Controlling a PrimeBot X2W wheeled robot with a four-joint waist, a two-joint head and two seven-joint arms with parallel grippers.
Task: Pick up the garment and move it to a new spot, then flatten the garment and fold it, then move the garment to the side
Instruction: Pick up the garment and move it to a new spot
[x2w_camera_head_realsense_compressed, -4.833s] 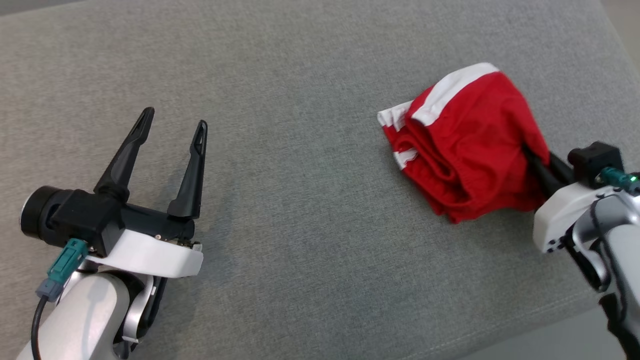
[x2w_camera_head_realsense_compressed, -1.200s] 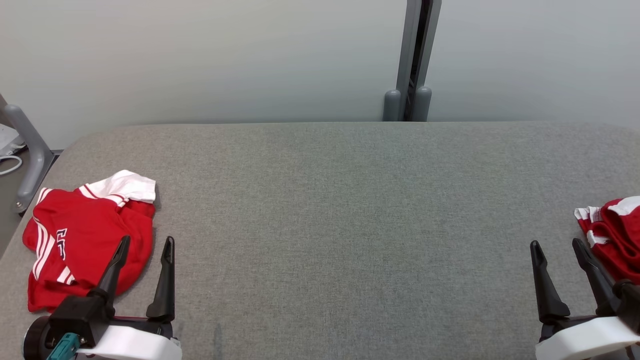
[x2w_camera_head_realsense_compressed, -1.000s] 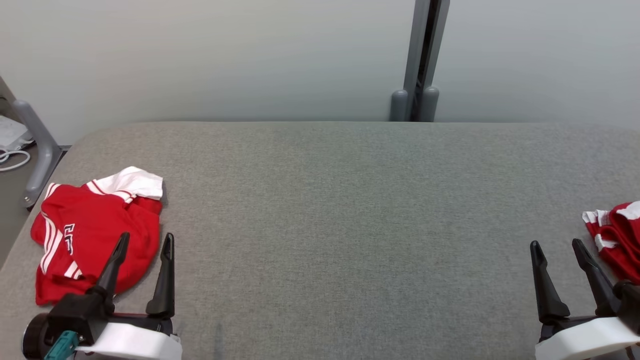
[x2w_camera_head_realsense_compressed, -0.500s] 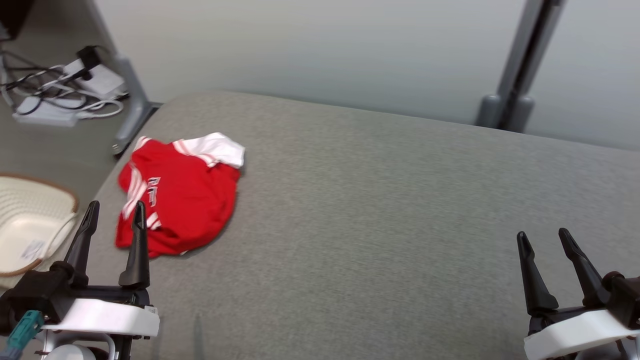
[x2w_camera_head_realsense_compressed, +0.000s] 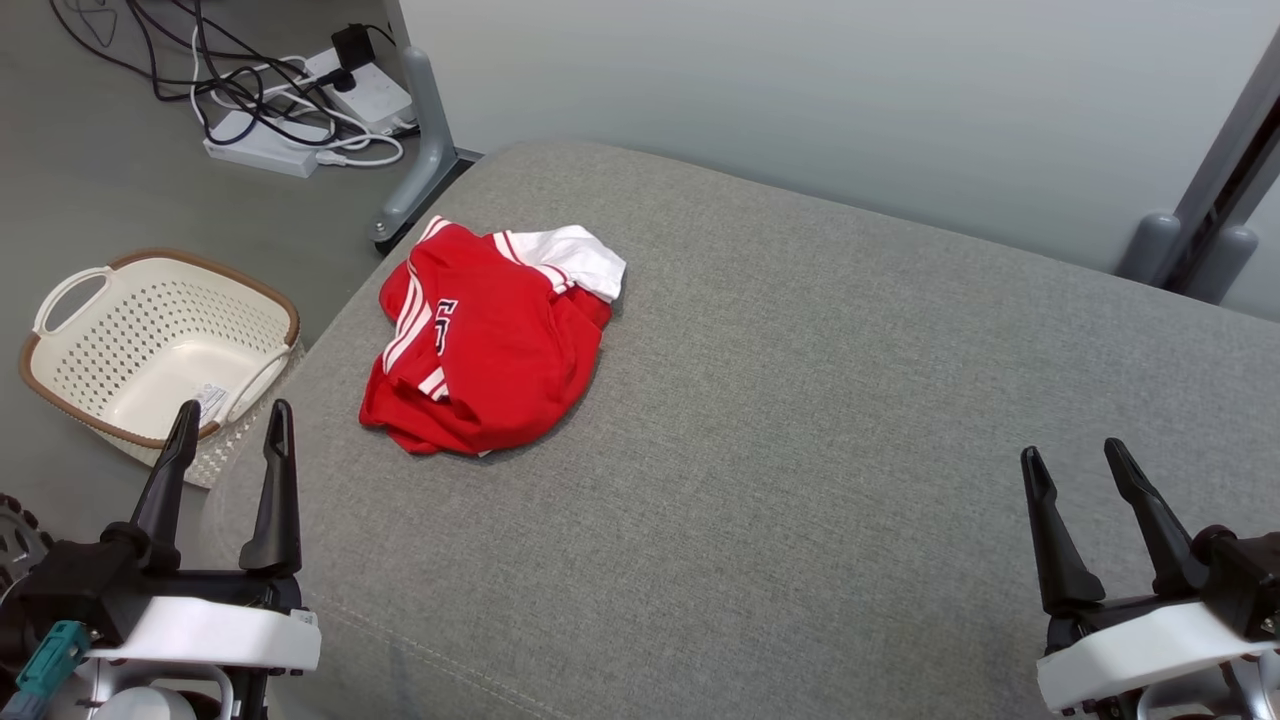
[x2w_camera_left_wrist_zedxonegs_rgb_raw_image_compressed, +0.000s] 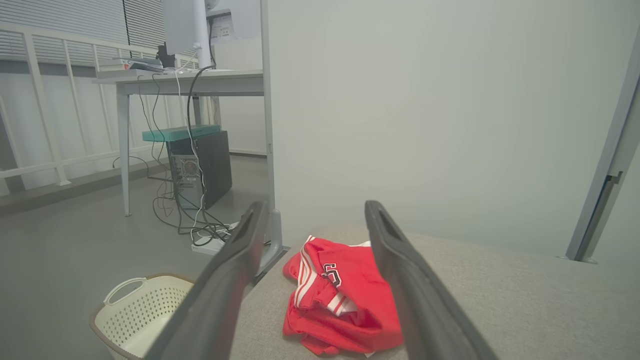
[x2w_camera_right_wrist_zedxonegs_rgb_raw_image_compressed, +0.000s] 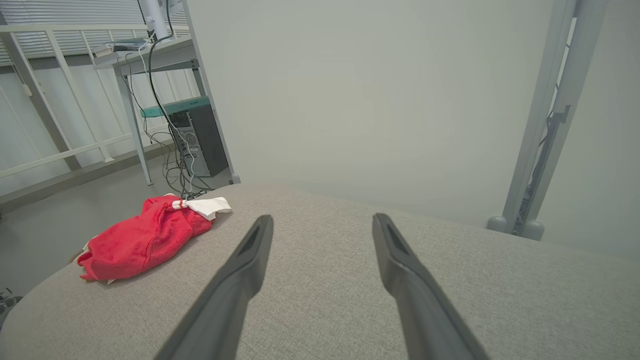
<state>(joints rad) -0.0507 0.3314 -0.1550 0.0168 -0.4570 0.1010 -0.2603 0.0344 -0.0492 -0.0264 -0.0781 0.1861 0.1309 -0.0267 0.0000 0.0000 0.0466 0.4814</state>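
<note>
Head view: the red garment (x2w_camera_head_realsense_compressed: 490, 340) with white trim lies crumpled on the grey padded bench (x2w_camera_head_realsense_compressed: 800, 400), near its far left corner and close to the left edge. The left gripper (x2w_camera_head_realsense_compressed: 234, 408) hangs at the lower left with its fingers spread wide and nothing between them, well short of the cloth. The right gripper (x2w_camera_head_realsense_compressed: 1070, 448) at the lower right is likewise spread wide and empty, well apart from the garment. A perforated basket (x2w_camera_head_realsense_compressed: 60, 290) stands on the floor just beside the bench, with cables (x2w_camera_head_realsense_compressed: 290, 110) beyond it.

Left wrist view: the garment (x2w_camera_left_wrist_zedxonegs_rgb_raw_image_compressed: 345, 295) sits ahead, framed between the two spread fingers, with the basket below the bench edge.

Right wrist view: the garment (x2w_camera_right_wrist_zedxonegs_rgb_raw_image_compressed: 145, 240) lies far off to the left, well clear of this gripper's line.

Assessment: pick-up not yet begun. Risks:
- A grasp on the bunched heap may catch only one layer, so the cloth unfurls unevenly or slips free.
- A drag towards the near left edge could spill the cloth to the floor or into the basket.
</note>
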